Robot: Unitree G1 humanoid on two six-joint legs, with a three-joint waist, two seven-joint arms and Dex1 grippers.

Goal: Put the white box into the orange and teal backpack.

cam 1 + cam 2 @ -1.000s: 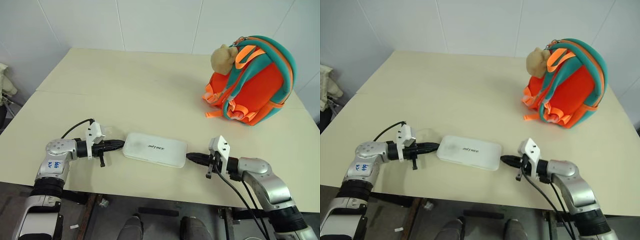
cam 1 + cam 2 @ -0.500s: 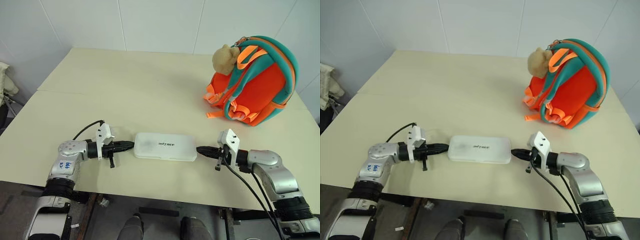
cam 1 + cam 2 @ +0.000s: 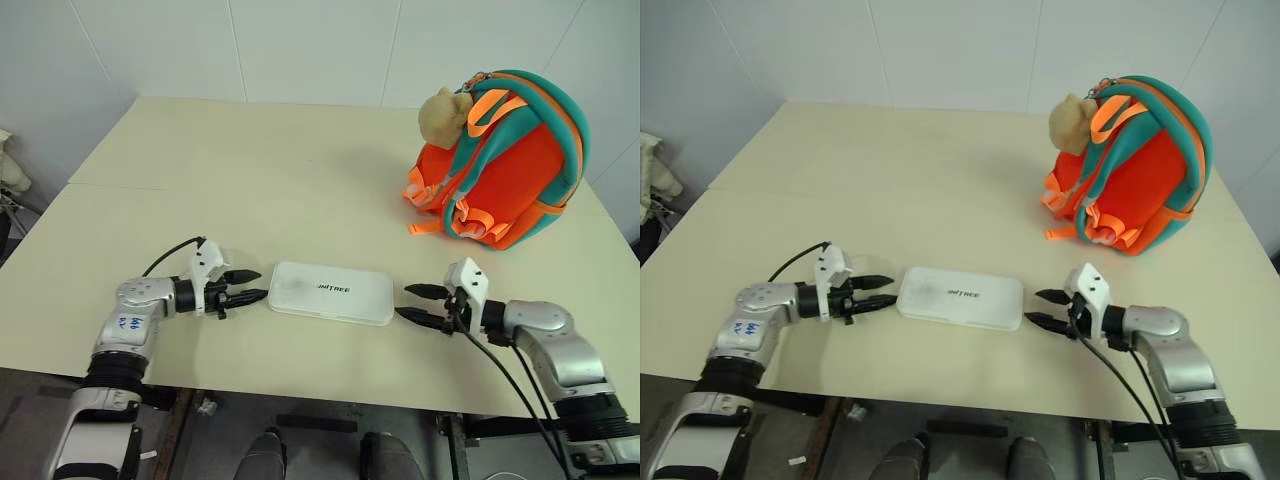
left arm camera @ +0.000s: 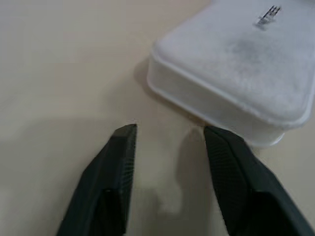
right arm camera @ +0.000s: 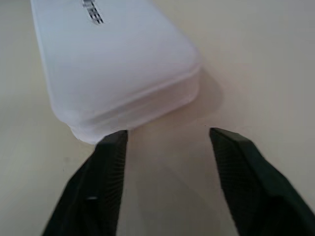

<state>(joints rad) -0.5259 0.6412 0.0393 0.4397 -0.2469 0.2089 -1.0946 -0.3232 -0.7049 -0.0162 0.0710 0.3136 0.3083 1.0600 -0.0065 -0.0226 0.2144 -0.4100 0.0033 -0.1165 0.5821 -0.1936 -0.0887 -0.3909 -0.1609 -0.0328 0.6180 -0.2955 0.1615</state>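
The white box (image 3: 331, 292) lies flat on the table near its front edge, dark lettering on top. My left gripper (image 3: 253, 285) is open just off the box's left end, its fingertips (image 4: 125, 135) a short gap from the box (image 4: 236, 78). At the right end my right gripper (image 3: 412, 302) is open too, its fingertips (image 5: 115, 142) close to the box (image 5: 115, 69) without touching. Far to the back right stands the orange and teal backpack (image 3: 505, 160), upright, with a tan plush toy (image 3: 443, 113) on it.
The beige table (image 3: 250, 190) has a seam running across its left part. A white wall rises behind it. The table's front edge is just below both arms.
Both grippers have opened; they were shut against the box's ends. The box has shifted slightly to the right. The right gripper drew back to the right.
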